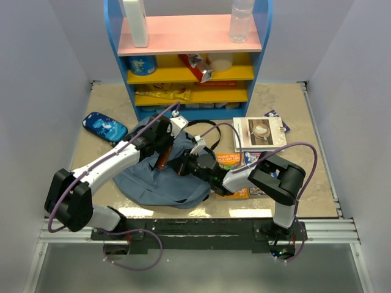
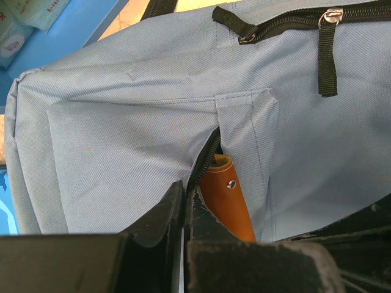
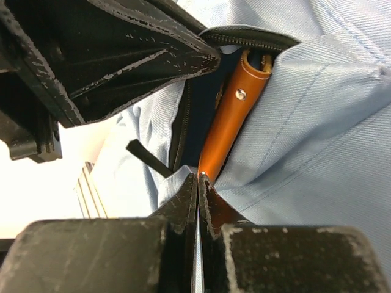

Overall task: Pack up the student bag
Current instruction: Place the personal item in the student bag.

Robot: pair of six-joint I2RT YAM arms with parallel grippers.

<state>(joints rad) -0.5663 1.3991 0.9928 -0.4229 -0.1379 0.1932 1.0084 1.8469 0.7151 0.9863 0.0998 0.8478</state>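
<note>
A slate-blue student bag (image 1: 146, 180) lies slumped near the middle of the table's (image 1: 311, 152) near edge, hemmed in by a bright-blue pouch (image 1: 104, 127) toward the left edge, books (image 1: 259, 133) toward the right edge, and a blue-and-yellow shelf unit (image 1: 189, 36) against the far edge. A tan leather case (image 3: 229, 122) pokes out of the bag's open zip pocket. The left arm stretches from the near-left corner across the bag, its tool (image 2: 185, 192) pinched closed on the pocket's zipper edge. The right arm folds back from the near-right corner, its tool (image 3: 198, 183) fully closed against the fabric at the case's lower end; whether it grips anything cannot be told.
</note>
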